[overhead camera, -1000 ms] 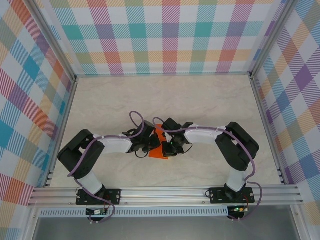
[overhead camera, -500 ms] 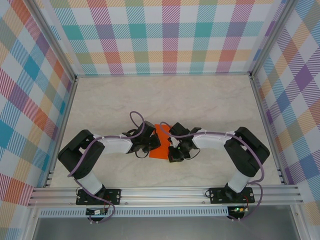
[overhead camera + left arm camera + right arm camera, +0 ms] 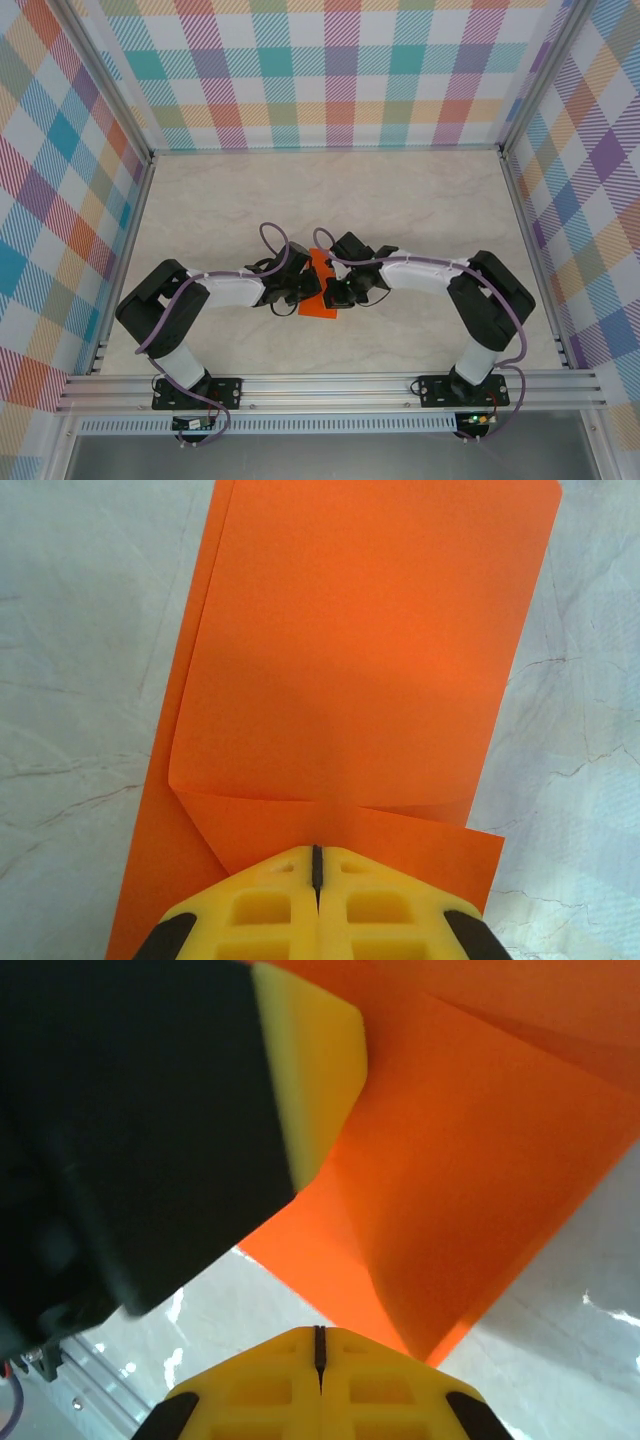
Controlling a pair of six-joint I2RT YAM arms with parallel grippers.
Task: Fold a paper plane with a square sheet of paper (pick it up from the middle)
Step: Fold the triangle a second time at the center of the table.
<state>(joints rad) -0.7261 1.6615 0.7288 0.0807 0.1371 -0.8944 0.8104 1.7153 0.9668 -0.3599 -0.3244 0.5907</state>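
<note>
The square sheet of paper (image 3: 320,306) lies folded into a narrow orange strip at the table's middle, between both grippers. In the left wrist view the paper (image 3: 360,660) shows a long folded panel with a creased flap across its near end. My left gripper (image 3: 317,852) is shut, its yellow tips resting on that flap; from above it (image 3: 304,291) sits at the strip's left edge. My right gripper (image 3: 320,1332) is shut, its tips at the near edge of the paper (image 3: 470,1190), where one layer stands up off the table. From above it (image 3: 337,295) is on the strip's right side.
The pale marbled table (image 3: 420,200) is bounded by metal rails and checked walls on three sides. The left gripper's black and yellow body (image 3: 150,1110) looms close at the upper left of the right wrist view. Both arms' elbows reach outward toward the side rails.
The right gripper swung out to the lower right half a second ago and has come back against the paper. The orange strip looks narrower now. The left arm has stayed put.
</note>
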